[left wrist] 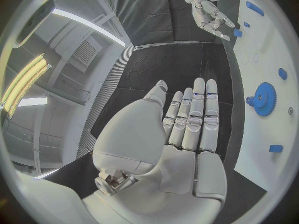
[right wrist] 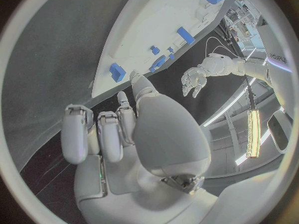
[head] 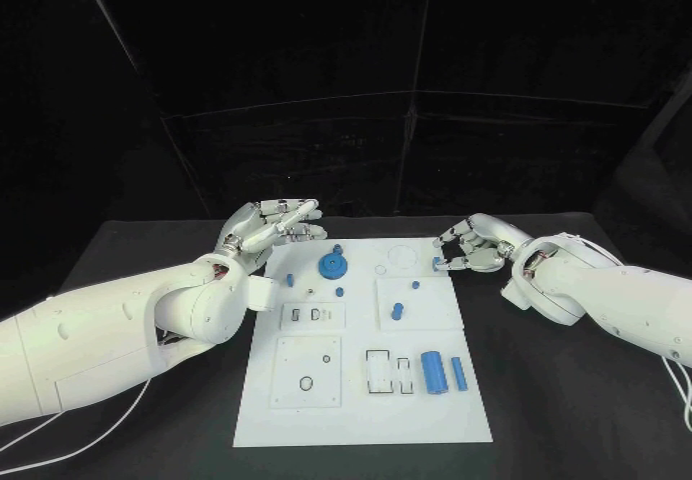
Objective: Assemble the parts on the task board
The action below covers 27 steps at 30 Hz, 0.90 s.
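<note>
The white task board lies mid-table. A blue gear sits near its far edge, also in the left wrist view. My left hand hovers over the board's far left corner, fingers straight and together, holding nothing. My right hand is at the far right edge with fingers loosely curled around nothing. A small blue block lies on the board just beside its fingertips, seen also in the right wrist view.
A blue cylinder and a blue bar lie at the board's near right. A blue oblong and several small blue pieces lie mid-board. Black table surrounds the board.
</note>
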Available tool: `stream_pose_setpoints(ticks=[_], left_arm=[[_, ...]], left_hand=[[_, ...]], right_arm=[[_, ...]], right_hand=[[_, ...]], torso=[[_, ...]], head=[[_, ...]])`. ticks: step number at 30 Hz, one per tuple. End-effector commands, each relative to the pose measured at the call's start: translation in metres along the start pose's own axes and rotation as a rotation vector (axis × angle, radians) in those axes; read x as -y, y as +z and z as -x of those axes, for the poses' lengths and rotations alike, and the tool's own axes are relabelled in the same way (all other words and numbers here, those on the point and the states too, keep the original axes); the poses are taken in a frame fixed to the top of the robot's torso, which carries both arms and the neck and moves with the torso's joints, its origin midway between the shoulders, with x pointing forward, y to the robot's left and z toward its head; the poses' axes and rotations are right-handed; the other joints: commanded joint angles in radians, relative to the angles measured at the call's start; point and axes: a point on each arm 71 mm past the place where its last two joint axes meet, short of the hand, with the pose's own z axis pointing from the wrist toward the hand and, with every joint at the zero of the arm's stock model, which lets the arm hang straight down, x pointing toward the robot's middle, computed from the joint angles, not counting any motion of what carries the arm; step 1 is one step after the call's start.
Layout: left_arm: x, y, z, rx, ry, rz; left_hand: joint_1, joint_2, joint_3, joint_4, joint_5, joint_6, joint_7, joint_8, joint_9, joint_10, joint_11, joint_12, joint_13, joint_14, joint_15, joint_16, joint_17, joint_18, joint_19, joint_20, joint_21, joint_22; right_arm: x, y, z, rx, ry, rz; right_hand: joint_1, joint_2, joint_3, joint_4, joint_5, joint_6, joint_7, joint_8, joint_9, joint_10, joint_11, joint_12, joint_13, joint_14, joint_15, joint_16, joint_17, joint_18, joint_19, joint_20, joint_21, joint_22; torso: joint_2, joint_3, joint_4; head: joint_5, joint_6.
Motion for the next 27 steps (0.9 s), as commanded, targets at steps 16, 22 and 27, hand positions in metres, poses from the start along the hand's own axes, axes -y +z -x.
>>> stream_pose_setpoints(ticks=[16, 22, 27], left_arm=[[0.0008, 0.0013, -0.0009, -0.008, -0.003, -0.009], [0.0008, 0.0013, -0.0007, -0.008, -0.003, -0.009], [0.0009, 0.0012, -0.0003, -0.007, -0.003, -0.009]], left_hand=[[0.010, 0.002, 0.002, -0.006, 0.000, 0.002, 0.007, -0.005, -0.001, -0.003, 0.006, -0.005, -0.001, 0.008, 0.001, -0.007, 0.001, 0.014, 0.007, -0.002, -0.003, -0.002], [0.010, 0.002, 0.002, -0.006, 0.000, 0.002, 0.007, -0.005, -0.001, -0.003, 0.006, -0.005, -0.001, 0.008, 0.001, -0.007, 0.001, 0.014, 0.007, -0.002, -0.003, -0.002], [0.010, 0.003, 0.003, -0.007, 0.000, 0.003, 0.007, -0.006, -0.001, -0.003, 0.006, -0.005, -0.001, 0.008, 0.001, -0.007, 0.001, 0.014, 0.007, -0.002, -0.003, -0.002]], right_arm=[[0.0011, 0.0038, -0.0061, -0.035, -0.027, -0.015], [0.0019, 0.0051, -0.0085, -0.048, -0.031, -0.026], [0.0038, 0.0052, -0.0093, -0.056, -0.038, -0.037]], right_hand=[[0.007, 0.024, 0.012, -0.014, -0.013, 0.032, 0.000, 0.014, 0.003, 0.002, 0.003, 0.002, 0.061, 0.093, 0.004, 0.003, 0.214, -0.010, 0.002, 0.005, -0.002, 0.011], [0.008, 0.030, 0.019, -0.018, -0.016, 0.047, -0.003, 0.019, 0.003, 0.003, 0.001, 0.003, 0.062, 0.093, 0.003, 0.004, 0.215, -0.010, 0.003, 0.004, -0.002, 0.011], [0.009, 0.031, 0.021, -0.020, -0.017, 0.052, -0.004, 0.021, 0.004, 0.003, 0.000, 0.003, 0.062, 0.093, 0.002, 0.004, 0.215, -0.010, 0.003, 0.003, -0.002, 0.011]], torso=[[-0.001, 0.0001, 0.0007], [-0.002, 0.0002, 0.0011], [-0.002, 0.0004, 0.0008]], head=[[0.000, -0.005], [0.001, -0.005], [0.006, -0.007]])
